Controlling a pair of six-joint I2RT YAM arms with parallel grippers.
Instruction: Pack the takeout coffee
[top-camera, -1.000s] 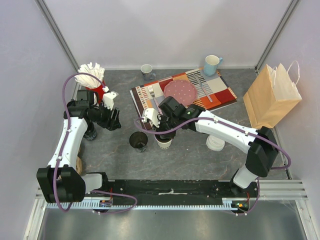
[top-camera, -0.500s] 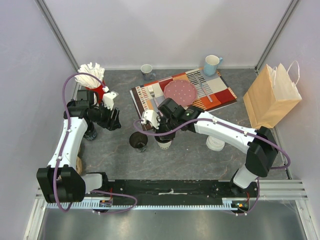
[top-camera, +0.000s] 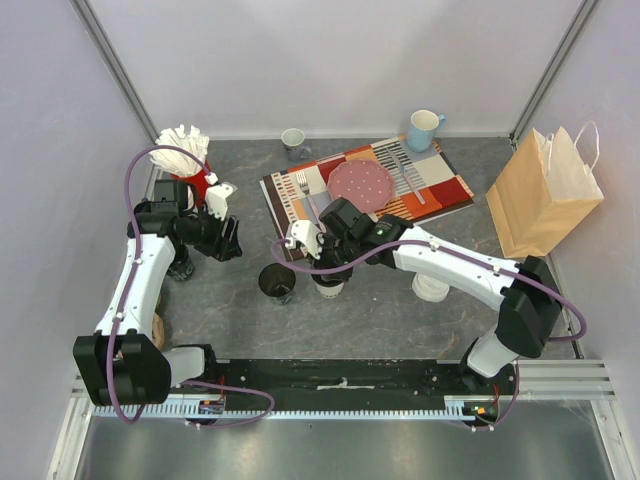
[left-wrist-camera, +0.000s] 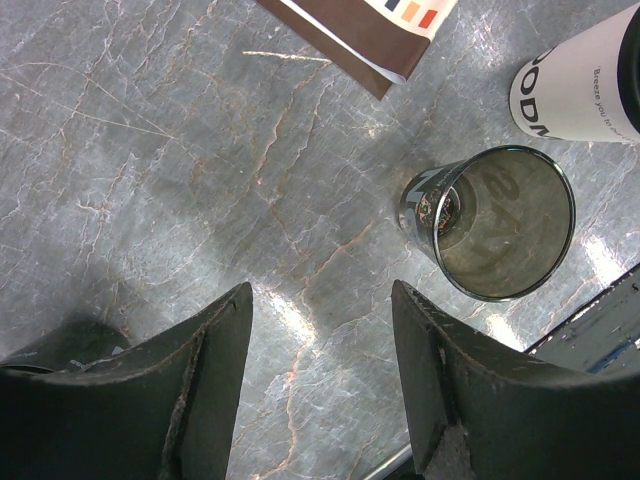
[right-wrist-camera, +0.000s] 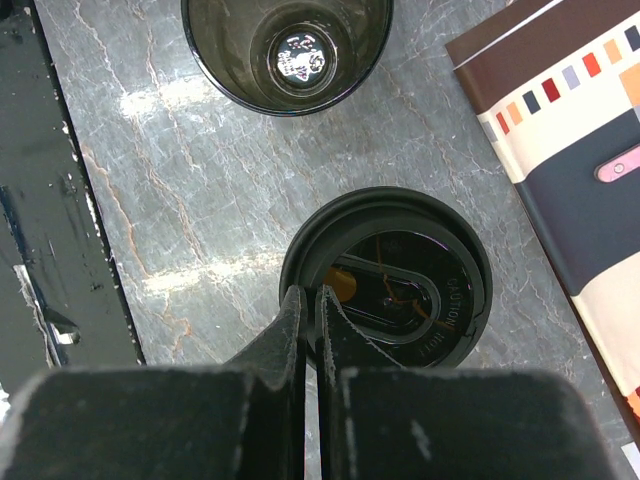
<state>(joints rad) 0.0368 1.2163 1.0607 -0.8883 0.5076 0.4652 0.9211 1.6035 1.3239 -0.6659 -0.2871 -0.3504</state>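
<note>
- Left arm (top-camera: 135, 280): smooth white link shells joined by black motor housings, ending in a bulky black joint at the end farthest from the pincer.
- Right arm (top-camera: 450, 262): the same white shells and black joints.
- A thin purple cable (top-camera: 128, 180) runs back from each pincer, loose alongside the arm.
- A small white plastic block (top-camera: 220, 195) sits just behind each pincer.
- Left pincer (left-wrist-camera: 320, 300): two broad matt-black fingers (left-wrist-camera: 210, 390), their edges scuffed grey.
- Right pincer (right-wrist-camera: 311, 300): black fingers with flat inner faces, narrowing to thin tips.
</note>
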